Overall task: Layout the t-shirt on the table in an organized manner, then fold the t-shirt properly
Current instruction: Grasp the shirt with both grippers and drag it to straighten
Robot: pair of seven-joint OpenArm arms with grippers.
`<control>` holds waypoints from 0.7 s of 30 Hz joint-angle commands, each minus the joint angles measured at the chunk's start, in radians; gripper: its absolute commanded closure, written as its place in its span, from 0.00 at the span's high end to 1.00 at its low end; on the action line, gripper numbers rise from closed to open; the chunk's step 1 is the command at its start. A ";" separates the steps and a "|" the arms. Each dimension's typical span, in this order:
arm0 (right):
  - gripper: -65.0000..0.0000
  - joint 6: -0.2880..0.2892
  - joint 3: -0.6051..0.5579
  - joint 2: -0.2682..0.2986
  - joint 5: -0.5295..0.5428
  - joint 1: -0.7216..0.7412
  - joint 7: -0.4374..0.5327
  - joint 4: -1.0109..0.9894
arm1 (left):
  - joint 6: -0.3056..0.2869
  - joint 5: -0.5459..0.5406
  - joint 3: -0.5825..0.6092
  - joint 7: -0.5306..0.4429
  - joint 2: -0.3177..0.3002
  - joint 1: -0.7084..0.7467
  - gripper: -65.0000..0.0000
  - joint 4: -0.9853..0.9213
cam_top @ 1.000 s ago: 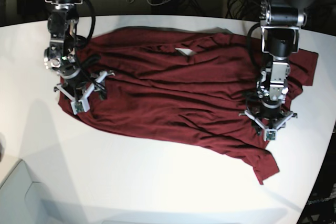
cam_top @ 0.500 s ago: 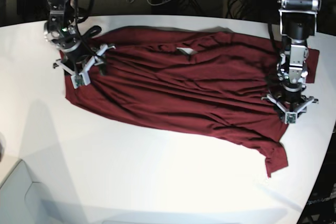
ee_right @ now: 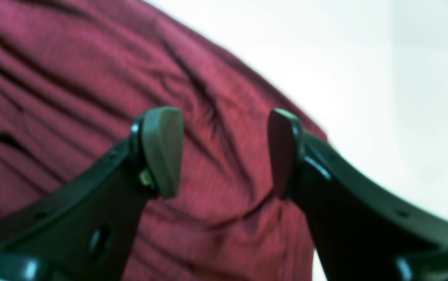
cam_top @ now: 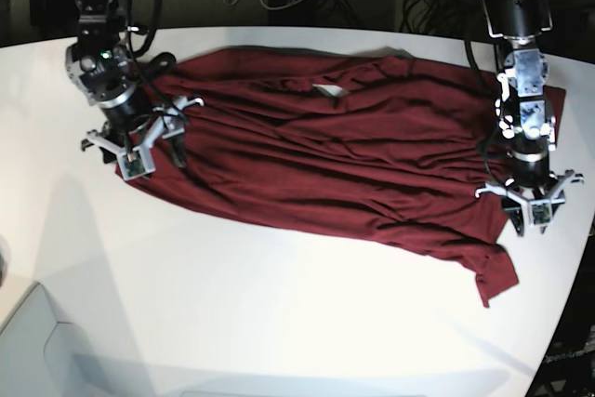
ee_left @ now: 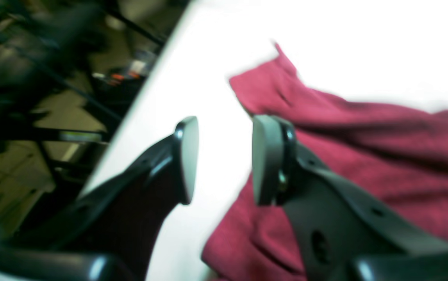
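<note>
base view: spreading t-shirt, left gripper and right gripper both released, empty; next, regrasp hem below.

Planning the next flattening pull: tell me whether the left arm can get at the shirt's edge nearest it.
Probably yes. The left gripper hangs open just above the t-shirt edge, one finger over cloth, one over bare table, nothing between.

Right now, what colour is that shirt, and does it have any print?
The shirt is plain dark red, no print visible. The base view shows it best.
</note>
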 commanded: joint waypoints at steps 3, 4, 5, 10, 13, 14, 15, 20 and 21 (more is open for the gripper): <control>0.54 -0.001 0.001 0.002 0.012 0.015 0.028 0.011 | 0.002 0.003 0.001 -0.001 -0.010 -0.096 0.35 -0.038; 0.54 -0.001 0.001 0.002 0.012 0.015 0.028 0.006 | 0.002 0.003 0.001 0.015 -0.010 -0.116 0.35 -0.061; 0.54 -0.001 -0.004 0.002 0.012 0.017 0.028 0.005 | 0.002 0.003 0.000 0.033 -0.009 -0.142 0.35 -0.084; 0.54 0.000 -0.037 0.020 0.012 0.049 0.028 -0.024 | 0.007 -0.008 -0.007 0.116 0.001 -0.265 0.40 -0.198; 0.60 0.000 -0.065 0.049 0.012 0.100 0.027 -0.069 | 0.007 -0.008 -0.008 0.135 0.027 -0.272 0.53 -0.206; 0.62 0.000 -0.085 0.066 0.012 0.115 0.027 -0.089 | 0.006 -0.008 -0.008 0.133 0.033 -0.271 0.55 -0.206; 0.64 0.000 -0.110 0.083 0.012 0.137 0.027 -0.106 | 0.004 -0.008 -0.008 0.131 0.033 -0.266 0.55 -0.206; 0.65 0.000 -0.254 0.151 0.012 0.290 0.027 -0.273 | 0.002 -0.008 -0.008 0.136 0.048 -0.176 0.54 -0.127; 0.65 0.000 -0.274 0.152 0.012 0.328 0.027 -0.313 | 0.002 -0.008 -0.008 0.136 0.056 -0.157 0.54 -0.101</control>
